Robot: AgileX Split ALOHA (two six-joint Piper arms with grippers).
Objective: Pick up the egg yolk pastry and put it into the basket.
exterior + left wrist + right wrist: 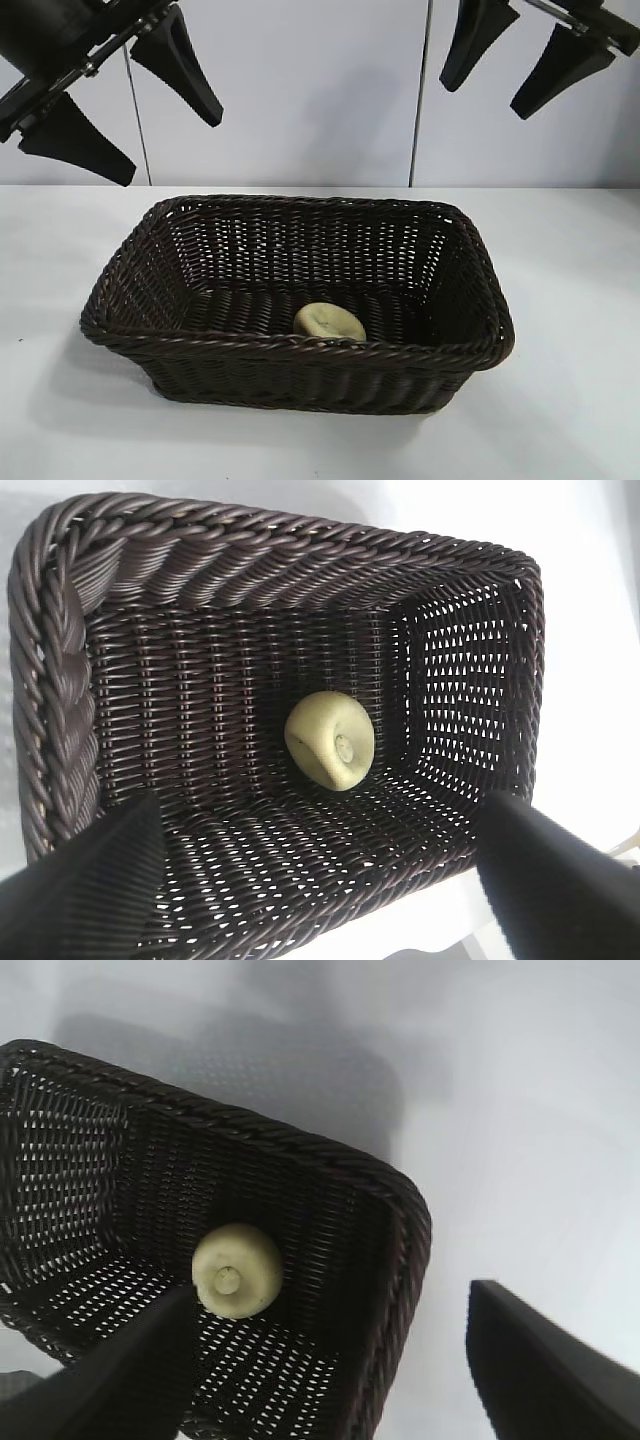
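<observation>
The egg yolk pastry [329, 322], a small pale-yellow domed bun, lies on the floor of the dark-brown wicker basket [170, 338], near its front wall. It also shows in the left wrist view [330, 739] and the right wrist view [237, 1270], inside the basket [60, 710] [400, 1250]. My left gripper [170, 145] hangs open and empty high above the basket's left end. My right gripper [488, 100] hangs open and empty high above the right end.
The basket stands in the middle of a white table [570, 300]. A pale wall with two dark vertical seams [420, 100] runs behind it.
</observation>
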